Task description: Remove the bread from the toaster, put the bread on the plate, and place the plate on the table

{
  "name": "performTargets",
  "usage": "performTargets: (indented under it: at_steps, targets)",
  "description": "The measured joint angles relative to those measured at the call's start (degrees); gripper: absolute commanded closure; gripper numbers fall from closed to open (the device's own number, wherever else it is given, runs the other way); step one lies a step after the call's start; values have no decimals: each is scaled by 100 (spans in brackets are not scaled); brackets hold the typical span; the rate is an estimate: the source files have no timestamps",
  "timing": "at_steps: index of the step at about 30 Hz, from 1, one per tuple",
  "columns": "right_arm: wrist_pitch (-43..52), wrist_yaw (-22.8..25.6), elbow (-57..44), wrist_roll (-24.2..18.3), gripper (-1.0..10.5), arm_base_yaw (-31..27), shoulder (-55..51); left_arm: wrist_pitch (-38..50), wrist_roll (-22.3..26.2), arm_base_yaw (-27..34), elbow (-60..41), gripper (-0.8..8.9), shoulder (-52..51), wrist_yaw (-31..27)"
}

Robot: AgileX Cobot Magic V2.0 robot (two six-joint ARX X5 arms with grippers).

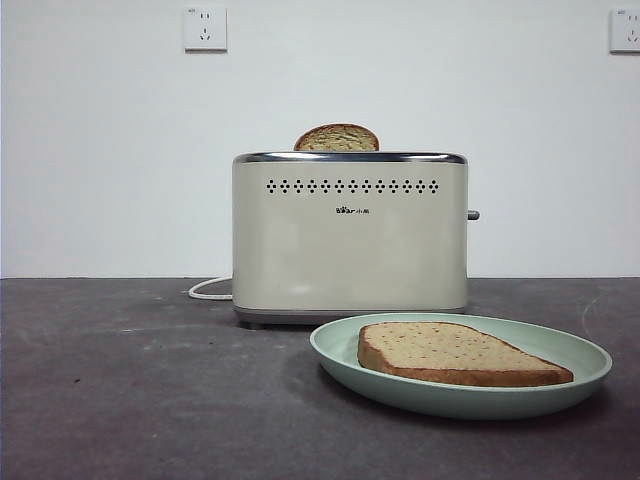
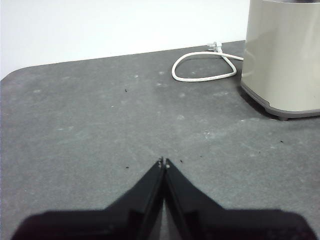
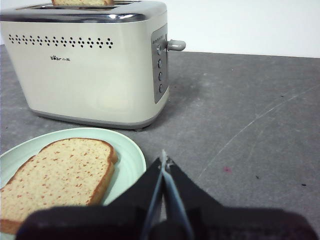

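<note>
The bread [image 1: 455, 352] [image 3: 55, 175], a tan speckled slice with a brown crust, lies flat on the pale mint-green plate [image 1: 560, 390] [image 3: 131, 155]. That plate rests on the dark table [image 1: 120, 390], in front of the cream toaster [image 1: 350, 240] [image 3: 90, 75] and toward its lever end. A second slice [image 1: 337, 138] [image 3: 82, 2] pokes its domed top out of the toaster's slot. My right gripper [image 3: 163, 161] hangs shut and empty just beside the plate's rim. Well off from the toaster's [image 2: 285, 55] cord end, my left gripper [image 2: 164, 161] is shut and empty over bare table. Neither arm shows in the front view.
A white cord [image 2: 200, 75] [image 1: 208, 290] loops on the table behind the toaster's cord end. The toaster's lever [image 3: 175, 45] sticks out on the side facing my right gripper. A white wall with two sockets [image 1: 205, 28] stands behind the table.
</note>
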Motion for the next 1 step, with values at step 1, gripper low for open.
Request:
performTargets:
  at_steps: [1]
  targets:
    - [0,0,0,0,945,0,0,0,0,0,0,817,0,2]
